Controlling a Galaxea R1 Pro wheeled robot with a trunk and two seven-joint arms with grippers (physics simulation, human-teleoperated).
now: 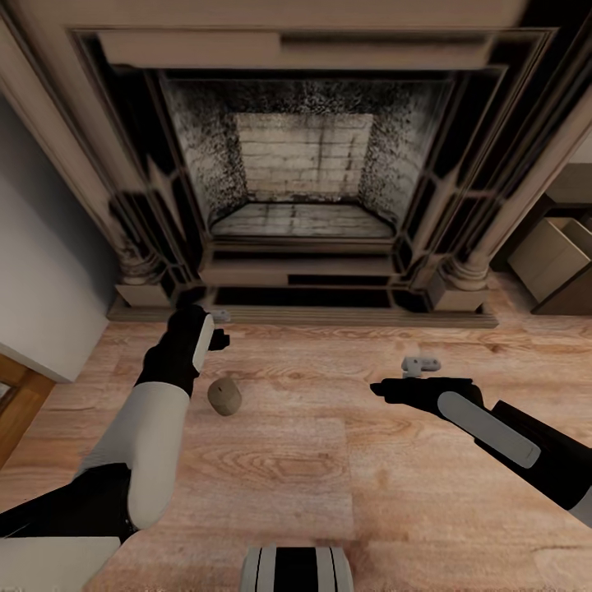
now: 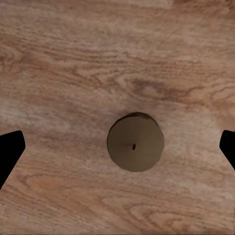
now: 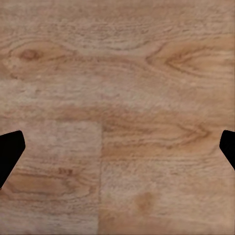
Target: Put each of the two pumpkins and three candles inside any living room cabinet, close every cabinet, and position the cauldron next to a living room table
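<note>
One candle (image 1: 224, 396) stands upright on the wooden floor (image 1: 312, 460), out in front of the fireplace (image 1: 300, 181) hearth and well apart from it. That candle is my landmark. My left claw (image 1: 215, 327) hangs above the floor almost straight over the candle, pointing down. In the left wrist view the candle (image 2: 135, 142) shows as a round top with its wick in the middle, lying almost between my two dark fingertips (image 2: 10, 152), a touch off centre. So its long axis runs straight up toward the claw, and a vertical drop suits it. The fingers stand wide apart with nothing between them but floor and candle.

My right claw (image 1: 421, 366) is well apart from the candle, on the side away from my left arm, spread too and carrying nothing; beneath it lies bare floor (image 3: 117, 117). The left arm is clearly the nearer one.

I judge the next move to be a small shift to centre the candle, then straight down. Beyond my right arm, beside the fireplace, a cabinet (image 1: 559, 259) drawer stands open, pale inside.
</note>
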